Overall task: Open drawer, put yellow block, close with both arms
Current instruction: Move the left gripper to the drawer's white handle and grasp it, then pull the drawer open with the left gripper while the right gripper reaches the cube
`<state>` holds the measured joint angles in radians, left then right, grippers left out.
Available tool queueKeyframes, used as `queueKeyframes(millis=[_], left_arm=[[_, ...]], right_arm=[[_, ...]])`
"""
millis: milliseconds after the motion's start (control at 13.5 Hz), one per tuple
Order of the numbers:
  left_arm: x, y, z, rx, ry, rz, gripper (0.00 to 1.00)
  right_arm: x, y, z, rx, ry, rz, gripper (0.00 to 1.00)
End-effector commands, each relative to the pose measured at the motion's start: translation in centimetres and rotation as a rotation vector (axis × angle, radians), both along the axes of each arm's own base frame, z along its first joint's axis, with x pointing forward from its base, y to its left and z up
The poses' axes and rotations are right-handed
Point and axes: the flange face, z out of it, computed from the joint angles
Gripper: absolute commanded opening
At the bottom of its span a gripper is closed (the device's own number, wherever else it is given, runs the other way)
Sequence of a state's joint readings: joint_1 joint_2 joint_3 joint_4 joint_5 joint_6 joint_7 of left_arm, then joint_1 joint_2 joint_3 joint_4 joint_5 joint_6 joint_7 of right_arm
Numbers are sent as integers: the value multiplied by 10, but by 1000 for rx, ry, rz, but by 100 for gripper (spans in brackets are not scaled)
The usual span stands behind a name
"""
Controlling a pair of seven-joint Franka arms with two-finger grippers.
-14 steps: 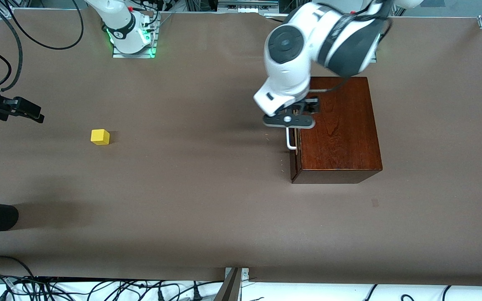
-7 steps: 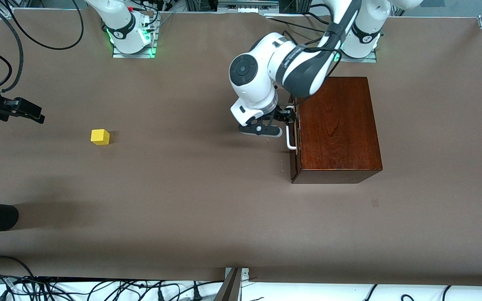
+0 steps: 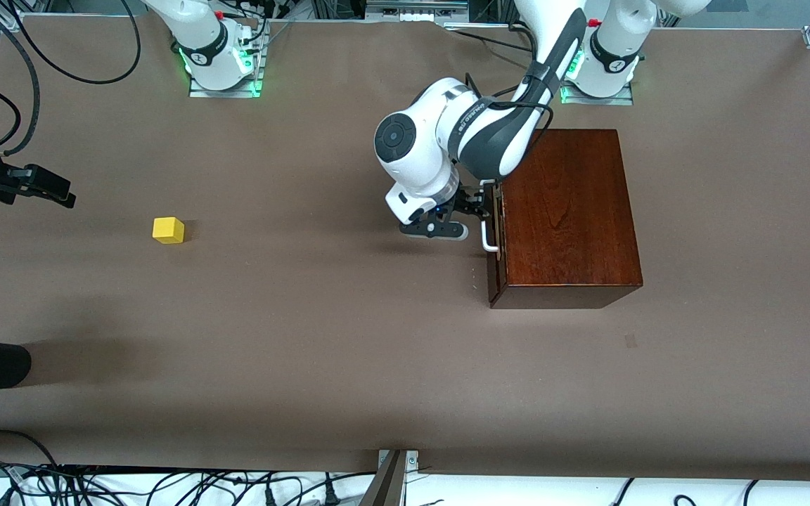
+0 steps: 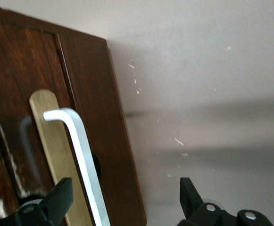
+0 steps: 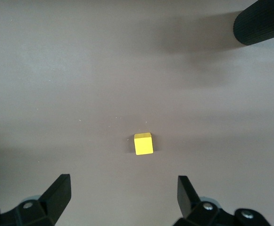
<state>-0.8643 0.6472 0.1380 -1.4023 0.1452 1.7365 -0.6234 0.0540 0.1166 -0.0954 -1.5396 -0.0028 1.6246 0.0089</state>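
Brown worktop; box closed. Left end effector apart at handle; right end effector apart, half cropped.

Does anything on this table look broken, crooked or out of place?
Nothing stands out. The glossy reddish-brown wooden box sits squarely, its drawer shut, the white bar handle straight. The small yellow cube lies alone toward the right arm's end. The left hand is open at the handle.

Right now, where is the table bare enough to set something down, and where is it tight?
Bare: the stretch between the yellow block and the wooden box, and the strip nearer the front camera. Tight: in front of the drawer, where the open left gripper flanks the handle.
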Motion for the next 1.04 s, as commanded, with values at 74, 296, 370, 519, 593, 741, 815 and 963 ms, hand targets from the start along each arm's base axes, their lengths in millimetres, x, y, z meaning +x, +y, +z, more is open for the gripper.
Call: queueKeyframes(millis=[74,296,370,519,593,741,815,963], left_arm=[[11,5,-10,30,-26,3,100],[19,20,-18,41,-9,17,100],[19,23,-22,46,-3,20,100],[13,24,-30,49,14,32,100],[11,22,-33,46,17,35,100],[9,20,-32,41,18,35,100],[6,16,-31,39,16,36,100],[-1,8,-32,15,24,79,100]], right_arm=[[2,1,4,1,-6,-8,100],[2,1,4,2,-6,-5,100],[2,1,4,2,-6,-7,100],[2,1,4,2,-6,-5,100],[2,1,4,2,-6,-7,100],[2,1,3,1,-4,-8,100],[2,1,3,1,-3,-8,100],[2,1,-1,2,7,-2,100]])
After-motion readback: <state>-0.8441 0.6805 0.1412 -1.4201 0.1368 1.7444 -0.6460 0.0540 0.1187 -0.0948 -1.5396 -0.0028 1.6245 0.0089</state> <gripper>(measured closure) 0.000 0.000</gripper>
